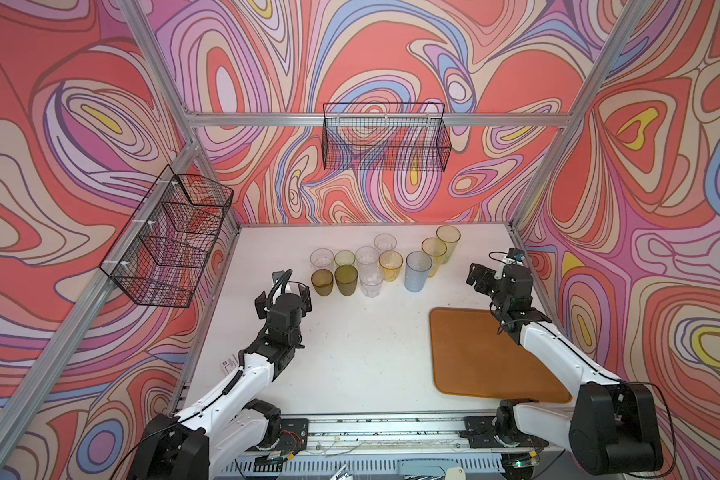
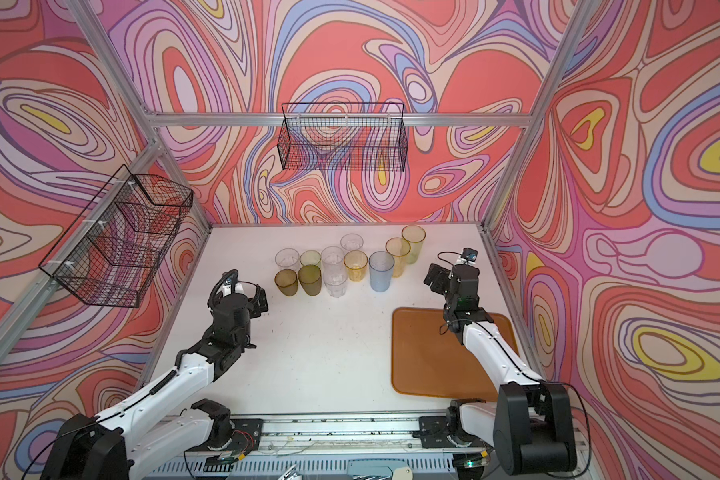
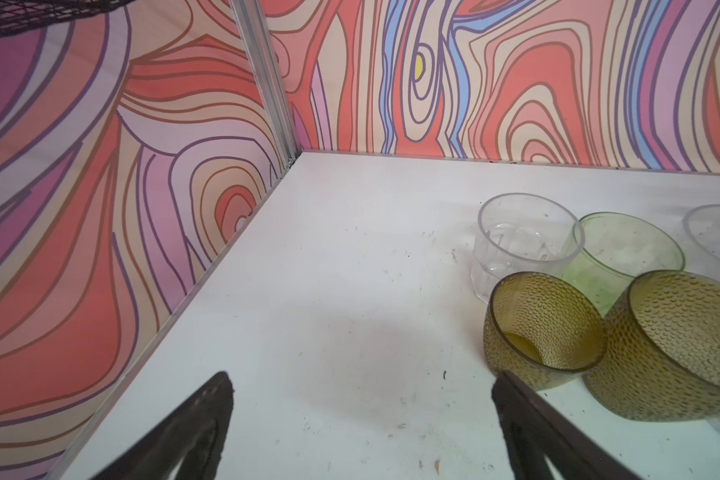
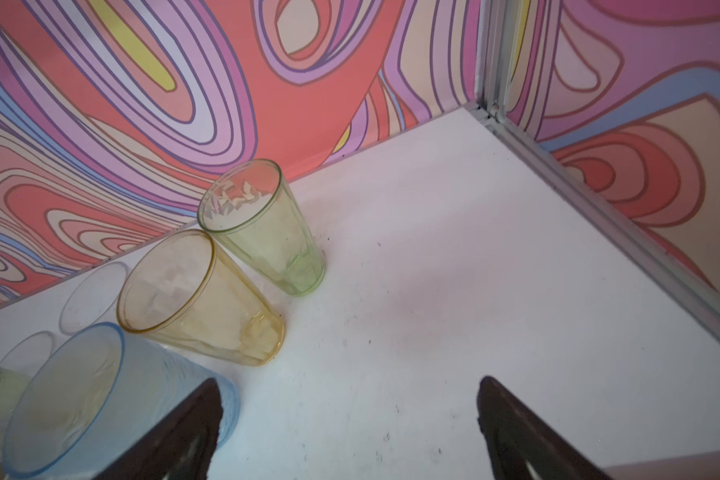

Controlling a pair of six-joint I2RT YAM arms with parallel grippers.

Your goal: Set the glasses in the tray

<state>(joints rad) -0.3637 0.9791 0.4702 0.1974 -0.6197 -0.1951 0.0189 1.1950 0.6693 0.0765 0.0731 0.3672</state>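
Top views, glasses: all eleven glasses (image 1: 385, 262) stand upright in a loose cluster on the far half of the white table (image 1: 350, 357). None is on the tray.
Top views, tray: the orange-brown tray (image 2: 429, 361) lies flat at the near right. It is bare, and the right arm passes over its right edge.
Top views, left gripper: the left gripper (image 1: 284, 301) hovers at the cluster's left end, jaws wide and empty.
Top views, right gripper: the right gripper (image 1: 479, 279) hangs right of the cluster and apart from it, jaws wide and holding nothing.
Left wrist: the spread fingers frame bare table. The amber glass (image 3: 543, 328) sits just beside one finger, outside the gap. The olive glass (image 3: 682, 345) stands against it, with a clear short glass (image 3: 524, 241) farther off.
Right wrist: bare table lies between these fingers too. The pale blue glass (image 4: 80, 395) stands outside the gap, partly behind one finger. The yellow tall glass (image 4: 196, 299) and the green tall glass (image 4: 262, 228) stand beyond it toward the far wall.
Step in hand: this looks like the approach to a first pick, with nothing delivered yet.
Next move: each gripper would need to shift toward the cluster until one glass sits between its jaws. The end glasses look easiest to reach. Their neighbours stand close, so a wide entry could knock one over.
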